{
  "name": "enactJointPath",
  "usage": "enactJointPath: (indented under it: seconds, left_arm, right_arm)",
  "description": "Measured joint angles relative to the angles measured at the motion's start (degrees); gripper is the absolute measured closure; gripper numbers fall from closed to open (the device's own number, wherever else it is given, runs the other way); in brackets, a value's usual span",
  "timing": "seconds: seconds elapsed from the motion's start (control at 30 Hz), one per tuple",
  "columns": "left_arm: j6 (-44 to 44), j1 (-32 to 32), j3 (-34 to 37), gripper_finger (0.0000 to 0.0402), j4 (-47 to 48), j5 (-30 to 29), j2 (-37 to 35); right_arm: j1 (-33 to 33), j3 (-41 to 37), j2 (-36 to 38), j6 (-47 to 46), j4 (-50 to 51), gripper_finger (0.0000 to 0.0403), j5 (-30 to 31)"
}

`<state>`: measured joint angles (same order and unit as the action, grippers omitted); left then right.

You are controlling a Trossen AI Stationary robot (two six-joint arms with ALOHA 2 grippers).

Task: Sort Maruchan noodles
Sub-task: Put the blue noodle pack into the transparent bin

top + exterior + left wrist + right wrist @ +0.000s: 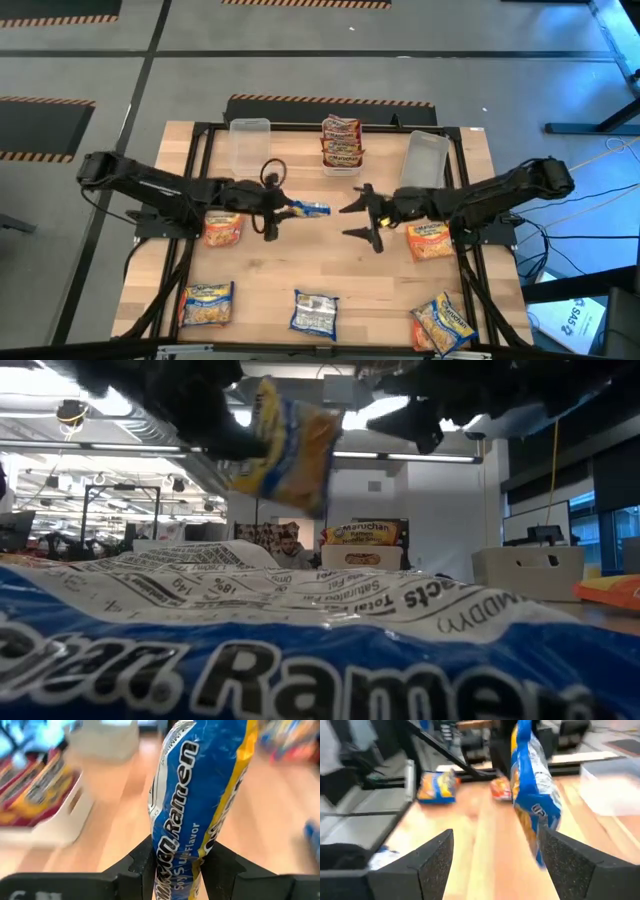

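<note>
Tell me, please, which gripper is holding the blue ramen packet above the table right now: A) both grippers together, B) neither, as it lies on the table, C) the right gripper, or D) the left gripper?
D: the left gripper is clamped on the blue ramen packet, while the right gripper stands open and clear of it.

Blue ramen packet (200,805) between fingers (142,865)

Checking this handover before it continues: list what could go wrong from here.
1. The left tool pinches only the end of the blue packet; it may slip out.
2. The right tool, open, sits close by; a careless move could knock the hanging packet.
</note>
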<state>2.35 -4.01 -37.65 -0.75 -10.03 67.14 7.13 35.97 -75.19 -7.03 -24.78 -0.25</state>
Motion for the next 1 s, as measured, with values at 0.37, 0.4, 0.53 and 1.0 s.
enactJointPath:
  seconds: [0.37, 0.4, 0.53, 1.0]
  left_arm:
    - [-7.70, 13.71, -27.48, 0.0281, 59.74, -15.40, 1.23]
    - [-9.20, 15.63, -29.13, 0.0281, 61.76, -16.21, 1.43]
    - [-16.90, 23.93, -32.94, 0.0280, 64.16, -17.48, 3.28]
    - [-42.60, 44.71, -33.81, 0.0278, 63.69, -14.30, 18.11]
  right_arm:
    - [2.58, -0.07, -12.50, 0.79, -5.36, 0.0127, 16.78]
    - [2.58, -0.07, -13.69, 0.78, -6.72, 0.0127, 16.77]
    - [2.61, -0.07, -17.74, -0.16, -12.22, 0.0127, 16.60]
    - [2.67, -0.05, -21.51, -3.23, -15.77, 0.0127, 16.13]
